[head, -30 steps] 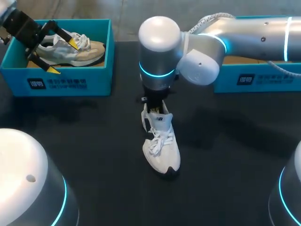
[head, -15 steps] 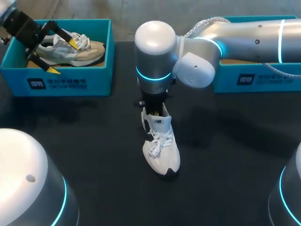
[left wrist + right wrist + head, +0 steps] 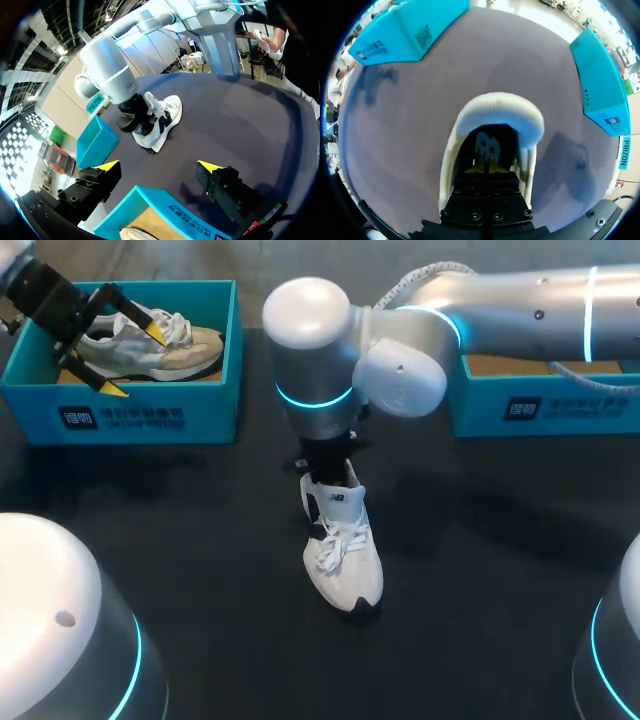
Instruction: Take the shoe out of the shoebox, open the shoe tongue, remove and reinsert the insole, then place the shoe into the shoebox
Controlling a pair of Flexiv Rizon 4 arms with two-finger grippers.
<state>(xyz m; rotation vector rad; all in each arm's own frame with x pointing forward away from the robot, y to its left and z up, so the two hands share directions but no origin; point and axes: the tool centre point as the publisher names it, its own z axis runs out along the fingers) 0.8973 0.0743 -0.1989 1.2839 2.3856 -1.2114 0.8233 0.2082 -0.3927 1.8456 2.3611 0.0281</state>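
Right wrist view: right gripper [image 3: 487,169] fingers together, sunk inside white shoe [image 3: 492,117] on the table; can't tell if pinching insole. Shoe's out of shoebox [image 3: 540,405]; insole swap & reboxing prob. remain. Left gripper [image 3: 159,167] spread apart.

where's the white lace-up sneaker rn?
The white lace-up sneaker stands centre of the black table in head view, nearer the camera than the left teal shoebox and right teal shoebox, right gripper in its opening.
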